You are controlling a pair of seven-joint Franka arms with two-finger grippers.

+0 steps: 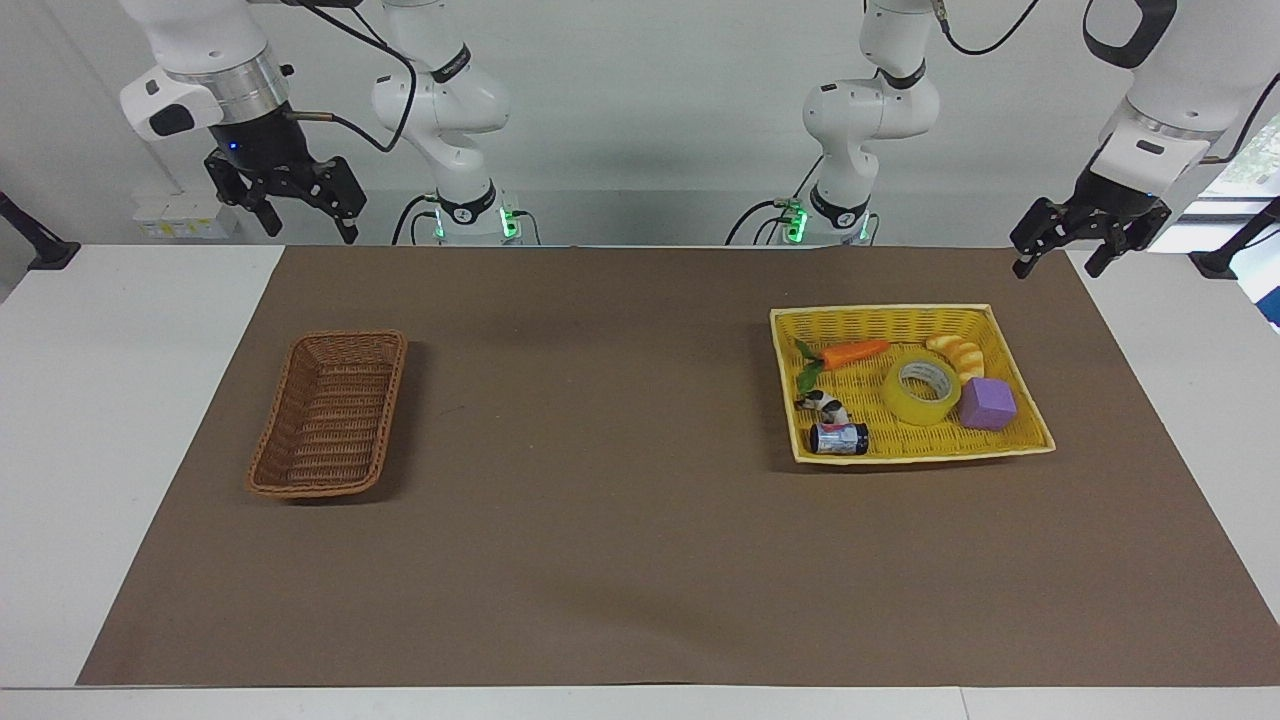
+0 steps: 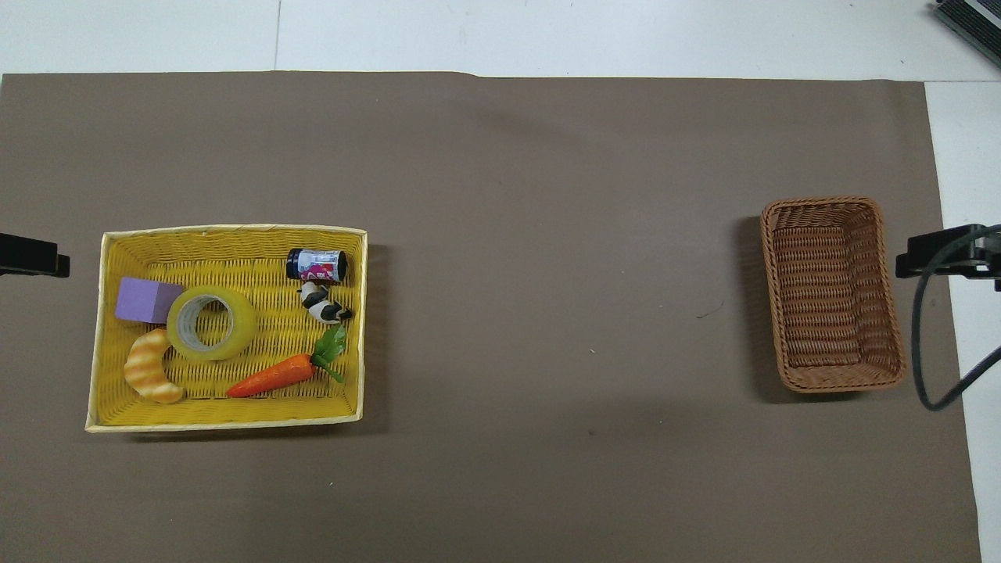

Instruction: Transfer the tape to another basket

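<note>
Both grippers are held raised at opposite side edges of the brown mat [image 1: 620, 560]: the left gripper [image 1: 1062, 252] with fingers spread and empty, the right gripper [image 1: 298, 214] likewise spread. In the yellow tray [image 1: 800, 445], the tape [image 1: 922, 387] lies flat, touching the purple cube [image 1: 988, 404], the croissant [image 1: 958, 355] just nearer the robots. The wicker basket [image 1: 300, 487] sits well apart.

Yellow tape [image 2: 212, 324] (grey-white core), purple cube [image 2: 145, 301], brown basket [image 2: 832, 293].
</note>
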